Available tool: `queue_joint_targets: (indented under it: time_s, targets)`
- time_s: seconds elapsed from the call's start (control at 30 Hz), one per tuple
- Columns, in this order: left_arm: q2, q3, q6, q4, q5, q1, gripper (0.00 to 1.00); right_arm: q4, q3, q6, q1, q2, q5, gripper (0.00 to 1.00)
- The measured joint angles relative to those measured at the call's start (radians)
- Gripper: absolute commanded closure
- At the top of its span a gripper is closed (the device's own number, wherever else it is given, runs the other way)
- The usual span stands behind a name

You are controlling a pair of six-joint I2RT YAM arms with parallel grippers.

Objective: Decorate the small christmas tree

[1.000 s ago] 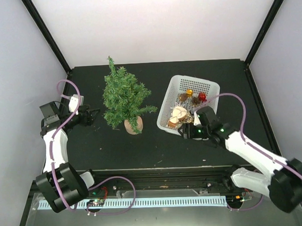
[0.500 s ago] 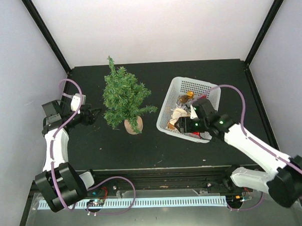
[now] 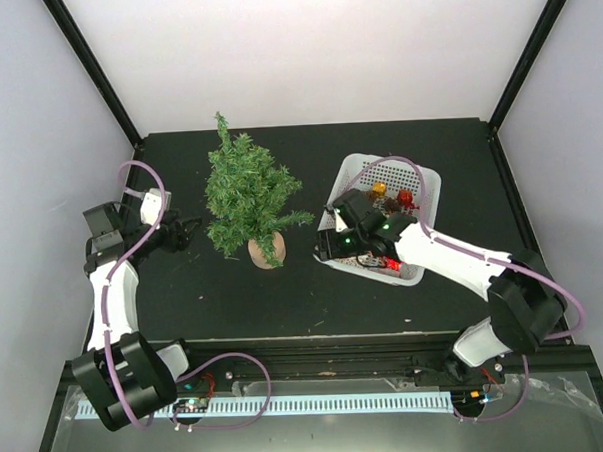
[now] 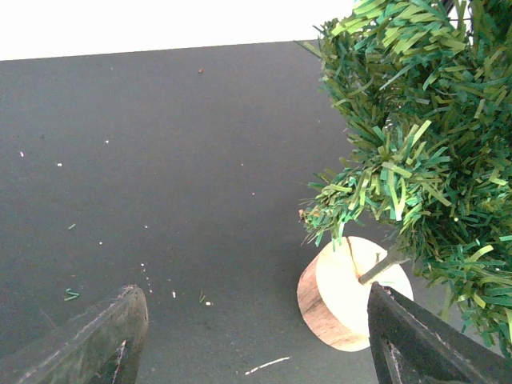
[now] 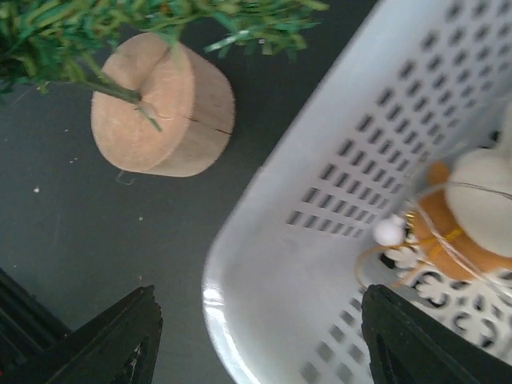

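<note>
Basket [image 5: 272, 264] corner now under right fingers [image 5: 104, 344], spread

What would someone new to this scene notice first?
The small bristly dark green christmas tree on its round wooden base stands mid-table. To its right sits a white perforated plastic basket of ornaments, with the open right pincer hovering over its near-left corner.

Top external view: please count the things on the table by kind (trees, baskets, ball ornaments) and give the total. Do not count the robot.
small christmas tree: 1
white basket: 1
ball ornaments in plain view: 2, a gold ball and a red ball; the right arm hides the rest of the basket
Total: 4
</note>
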State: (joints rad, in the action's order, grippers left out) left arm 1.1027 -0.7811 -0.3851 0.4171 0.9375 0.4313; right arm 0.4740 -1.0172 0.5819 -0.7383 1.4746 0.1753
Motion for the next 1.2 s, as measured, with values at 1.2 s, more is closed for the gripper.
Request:
queue_joint_targets:
  time_s: [1.2]
  targets:
    - [0.011, 0.0, -0.004, 0.021, -0.003, 0.0, 0.24, 0.117, 0.148, 0.143, -0.309, -0.253, -0.183, 0.35]
